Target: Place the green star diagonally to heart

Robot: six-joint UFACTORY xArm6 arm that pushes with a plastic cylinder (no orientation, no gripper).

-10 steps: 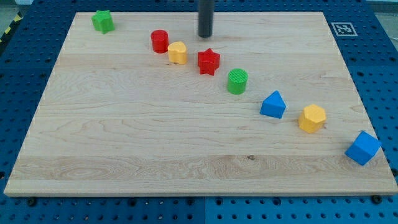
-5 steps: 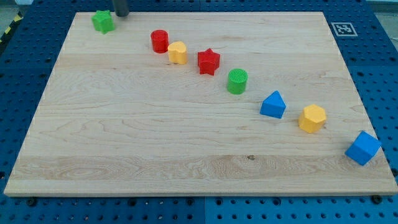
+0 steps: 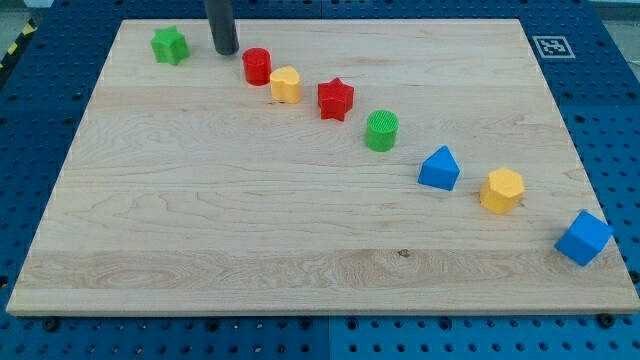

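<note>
Your green star (image 3: 170, 45) sits near the board's top-left corner in the view, well apart from every other block; the yellow block (image 3: 286, 84), which looks to be the heart though its shape is hard to make out from here, lies to the star's right and a little lower, touching or nearly touching the red cylinder (image 3: 257, 66) on its upper-left side. My tip (image 3: 226, 51) stands between the star and that red cylinder, nearer the cylinder, touching neither as far as you can see; being a bare rod it has nothing to open or close and has hold of nothing.

Going outward, the rest of the blocks run in a line down towards the view's bottom right: a red star (image 3: 336, 99), a green cylinder (image 3: 381, 131), a blue block (image 3: 439, 169) of wedge-like form, a yellow hexagon (image 3: 502, 190), and a blue cube (image 3: 584, 238) near the edge of the wooden board (image 3: 250, 240).

You should judge the task as barely begun; the star is not near the yellow block, and the red cylinder occupies the diagonal spot on its upper left. What is left is the whole push; the tip stands on the star's right, so it would likely need to get round to the far side first, then steer the star to a free diagonal.
</note>
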